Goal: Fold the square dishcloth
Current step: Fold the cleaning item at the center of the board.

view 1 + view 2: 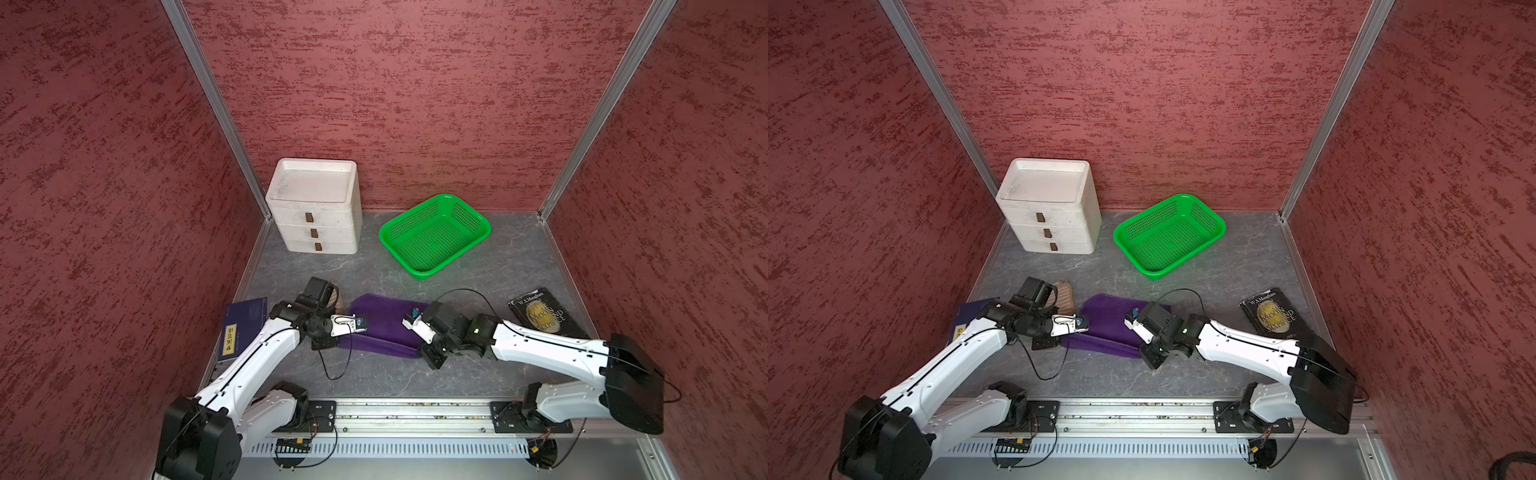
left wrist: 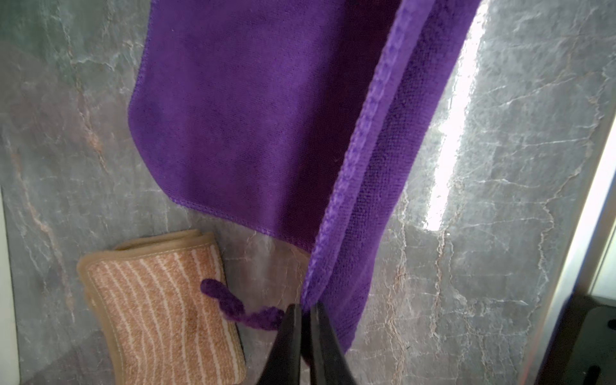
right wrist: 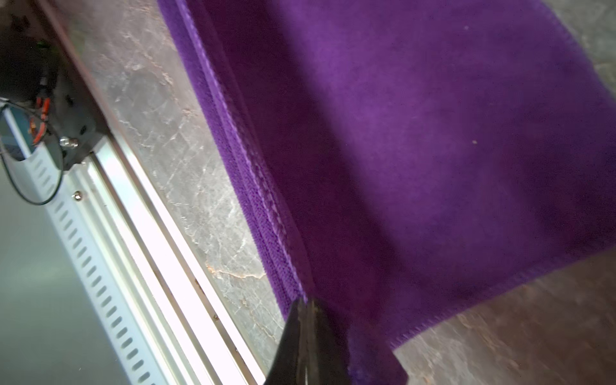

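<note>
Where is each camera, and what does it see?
Top views: high up front, looking down at the table; left arm and right arm show.
Left wrist: on the left arm, facing along the left gripper pinching the purple dishcloth.
Right wrist: on the right arm, facing along the right gripper pinching it too.
Shared: every view shows the dishcloth.

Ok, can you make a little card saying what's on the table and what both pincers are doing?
Left pincer: shut on the hemmed edge of the purple dishcloth
Right pincer: shut on the same edge, other end
Cloth state: doubled at the held edge, partly resting on the grey table
Beside it: folded striped cloth
Back: white drawers, green basket
Sides: blue book, black book
</note>
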Robot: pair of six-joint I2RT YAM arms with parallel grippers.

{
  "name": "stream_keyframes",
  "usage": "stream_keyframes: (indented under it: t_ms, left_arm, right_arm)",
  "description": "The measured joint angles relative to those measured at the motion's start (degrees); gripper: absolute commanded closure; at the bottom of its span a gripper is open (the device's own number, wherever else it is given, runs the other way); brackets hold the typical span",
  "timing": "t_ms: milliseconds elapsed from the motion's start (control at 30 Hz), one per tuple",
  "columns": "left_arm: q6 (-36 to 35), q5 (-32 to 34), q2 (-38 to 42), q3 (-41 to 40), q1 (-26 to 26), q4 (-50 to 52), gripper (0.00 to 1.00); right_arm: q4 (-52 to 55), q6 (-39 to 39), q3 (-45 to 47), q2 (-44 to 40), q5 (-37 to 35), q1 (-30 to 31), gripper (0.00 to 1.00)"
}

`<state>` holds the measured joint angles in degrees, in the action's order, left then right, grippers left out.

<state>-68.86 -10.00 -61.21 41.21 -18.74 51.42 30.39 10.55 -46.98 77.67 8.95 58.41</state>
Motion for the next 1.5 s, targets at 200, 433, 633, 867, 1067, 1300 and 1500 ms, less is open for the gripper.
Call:
stream_keyframes:
  t_ms: [200,433,633,867,1067,1300,1500]
  left_arm:
    - [2.75,1.62,-9.29,4.35,-1.66,-8.85,0.90]
    - [5.16,4.90,-23.02,8.81,-3.43,-21.00,0.90]
    - [5.07,8.48,-30.71,8.85,-3.50,-28.72,0.86]
    - [3.96,15.63,-34.91,7.45,-4.26,-43.32,0.32]
    - [3.56,18.29,-33.18,5.09,-4.85,-47.60,0.24]
    - [4.31,20.24,-24.33,1.88,-6.67,-43.52,0.12]
    - [7.17,16.24,-17.92,1.36,-9.29,-32.87,0.14]
  right_arm:
    - [2.21,0.39,-5.05,4.85,-5.57,-0.52,1.00]
    - [3.72,0.37,-9.16,12.04,-9.40,-3.85,1.00]
    - [3.74,-0.20,-12.13,15.56,-9.88,-8.81,0.87]
    - [1.51,0.15,-12.17,18.27,-10.78,-14.21,0.49]
    - [-3.10,2.58,-7.85,13.97,-11.87,-16.13,0.55]
    - [-10.62,6.91,-3.93,11.06,-6.40,-16.55,0.69]
    - [-17.00,10.03,-2.10,17.79,-0.87,-18.64,0.81]
